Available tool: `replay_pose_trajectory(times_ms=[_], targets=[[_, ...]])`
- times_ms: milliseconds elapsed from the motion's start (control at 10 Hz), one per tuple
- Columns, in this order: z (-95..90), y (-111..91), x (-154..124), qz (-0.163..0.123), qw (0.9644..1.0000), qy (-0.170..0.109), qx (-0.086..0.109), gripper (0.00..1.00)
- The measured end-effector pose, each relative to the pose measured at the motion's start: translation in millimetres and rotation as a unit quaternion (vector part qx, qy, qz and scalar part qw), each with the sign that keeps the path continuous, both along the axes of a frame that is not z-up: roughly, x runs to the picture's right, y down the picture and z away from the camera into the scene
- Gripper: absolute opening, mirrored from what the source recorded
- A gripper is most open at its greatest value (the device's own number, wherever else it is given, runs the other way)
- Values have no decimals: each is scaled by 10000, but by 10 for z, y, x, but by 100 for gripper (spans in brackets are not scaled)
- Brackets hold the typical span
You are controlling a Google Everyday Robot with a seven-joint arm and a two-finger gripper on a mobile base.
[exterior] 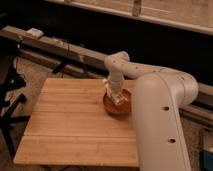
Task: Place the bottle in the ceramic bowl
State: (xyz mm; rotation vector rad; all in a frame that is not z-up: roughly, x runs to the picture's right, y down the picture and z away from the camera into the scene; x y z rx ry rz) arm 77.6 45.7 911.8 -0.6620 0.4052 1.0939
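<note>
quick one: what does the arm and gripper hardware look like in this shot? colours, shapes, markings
The arm is smooth off-white, built of thick rounded tubular segments with bulbous joints; the nearest link shows a few small dark round holes. No loose cables on it. The gripper, over the ceramic bowl, is a small pale unit with darker details; no markings legible.

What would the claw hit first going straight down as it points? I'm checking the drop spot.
Most likely the ceramic bowl: the claw hangs right over its inside, pointing down. How far above is unclear.

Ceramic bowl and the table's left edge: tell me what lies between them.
Only bare wooden table, in the camera view. The tool hangs over the ceramic bowl at the right edge.
</note>
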Motion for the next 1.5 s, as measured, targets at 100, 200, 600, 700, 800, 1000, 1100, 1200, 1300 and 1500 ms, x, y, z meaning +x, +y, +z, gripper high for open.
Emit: replay_pose_trajectory(times_ms=[100, 200, 600, 700, 800, 1000, 1100, 1200, 1300, 1500], targets=[[-20, 37, 95, 102, 9999, 62, -43, 31], [-31, 49, 85, 132, 9999, 37, -43, 39], [-108, 82, 36, 151, 9999, -63, -26, 76], [-106, 84, 37, 149, 9999, -63, -27, 78], [-107, 84, 30, 147, 9999, -67, -28, 78], [-103, 84, 9, 138, 9999, -78, -28, 78], [-105, 82, 12, 139, 9999, -77, -26, 78], [-105, 83, 15, 140, 9999, -75, -27, 78], [-104, 83, 12, 139, 9999, -77, -27, 78], [-104, 84, 13, 140, 9999, -77, -28, 78]])
